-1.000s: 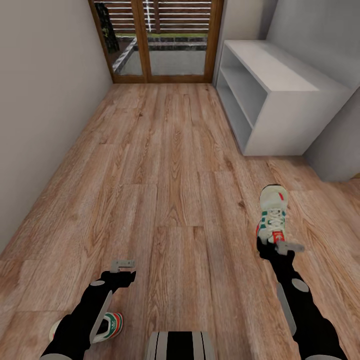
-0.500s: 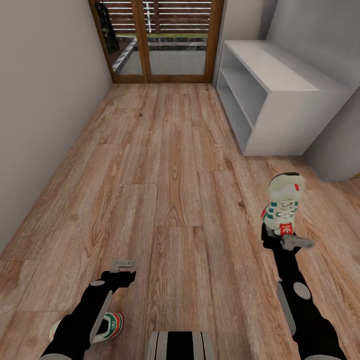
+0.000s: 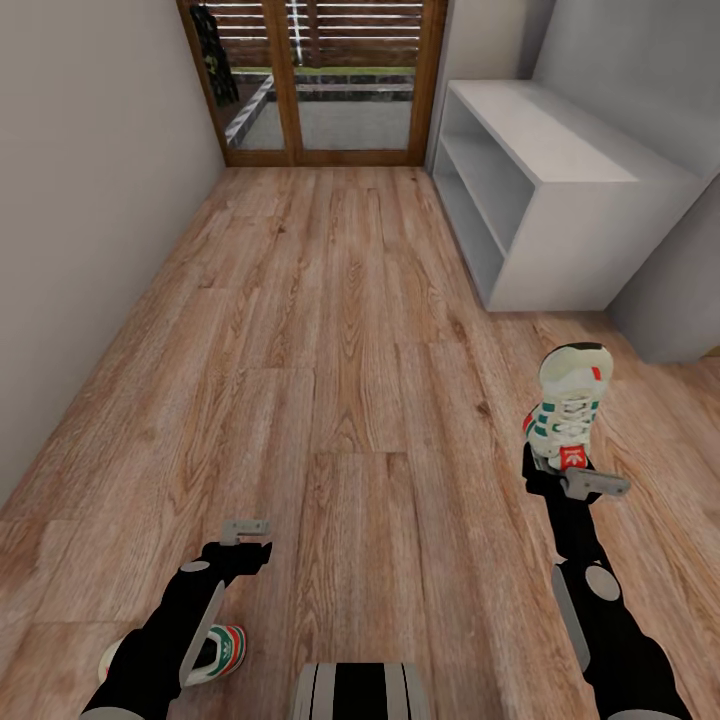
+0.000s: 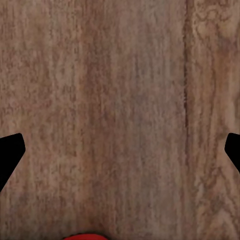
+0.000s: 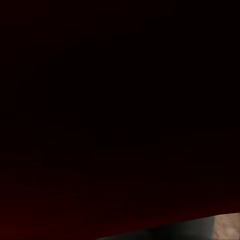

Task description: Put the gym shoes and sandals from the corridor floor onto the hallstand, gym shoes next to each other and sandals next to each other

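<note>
One gym shoe (image 3: pixel 568 408), cream-white with green stripes and a red tag, hangs toe-forward above the corridor floor (image 3: pixel 340 330). My right gripper (image 3: pixel 558 468) is shut on its heel end. The right wrist view is almost black, with the shoe pressed against the lens. The other gym shoe (image 3: pixel 226 648) lies on the floor at the lower left, half hidden under my left arm. My left gripper (image 3: pixel 241 548) hovers open over bare planks; its wide-apart fingertips (image 4: pixel 9 150) show in the left wrist view with a red sliver (image 4: pixel 84 236) at the edge. The hallstand (image 3: pixel 560 150) stands against the right wall. The sandals are out of view.
A glazed wooden door (image 3: pixel 315 80) closes the far end of the corridor. A plain wall (image 3: pixel 90 220) runs along the left. A grey wall block (image 3: pixel 670 290) juts out just past the hallstand's near end. Open plank floor lies between me and the hallstand.
My right gripper has raised the gym shoe and carried it a little right and forward, toward the hallstand's near end. The left arm and the other shoe have not moved.
</note>
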Controlling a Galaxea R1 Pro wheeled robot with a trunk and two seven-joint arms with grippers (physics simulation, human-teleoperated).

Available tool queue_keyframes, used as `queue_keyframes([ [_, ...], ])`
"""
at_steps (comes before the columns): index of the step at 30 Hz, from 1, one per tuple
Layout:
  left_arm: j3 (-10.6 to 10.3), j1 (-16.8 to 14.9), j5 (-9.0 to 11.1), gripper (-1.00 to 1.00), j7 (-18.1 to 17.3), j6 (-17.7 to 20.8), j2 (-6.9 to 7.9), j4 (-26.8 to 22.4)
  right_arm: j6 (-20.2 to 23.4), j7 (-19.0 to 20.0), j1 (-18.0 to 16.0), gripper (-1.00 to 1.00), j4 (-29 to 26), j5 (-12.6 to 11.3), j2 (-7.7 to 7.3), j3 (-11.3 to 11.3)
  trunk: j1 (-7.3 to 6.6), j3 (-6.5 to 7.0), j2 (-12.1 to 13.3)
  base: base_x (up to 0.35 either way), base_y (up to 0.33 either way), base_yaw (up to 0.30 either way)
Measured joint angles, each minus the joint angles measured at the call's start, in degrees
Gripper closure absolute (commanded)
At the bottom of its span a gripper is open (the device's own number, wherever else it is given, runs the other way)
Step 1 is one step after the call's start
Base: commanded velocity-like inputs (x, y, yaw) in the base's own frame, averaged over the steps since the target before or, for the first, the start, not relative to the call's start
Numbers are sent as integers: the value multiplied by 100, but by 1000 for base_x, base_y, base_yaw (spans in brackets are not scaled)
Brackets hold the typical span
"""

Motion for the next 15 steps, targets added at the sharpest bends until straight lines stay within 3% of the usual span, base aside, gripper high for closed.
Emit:
queue_keyframes([
  [5, 0, 0, 11, -100, -6, 3, 0, 0, -1, 3, 0, 100, -2, -2, 3, 3, 0, 0, 0, 34, -21, 29],
  [11, 0, 0, -11, -100, -4, 2, 0, 0, -2, 7, 0, 100, 0, -3, 3, 3, 0, 0, 0, 263, -108, 215],
  [15, 0, 0, -30, -100, -1, 3, 0, 0, 0, 2, 0, 100, -2, -3, 3, 3, 0, 0, 0, 221, -104, 80],
])
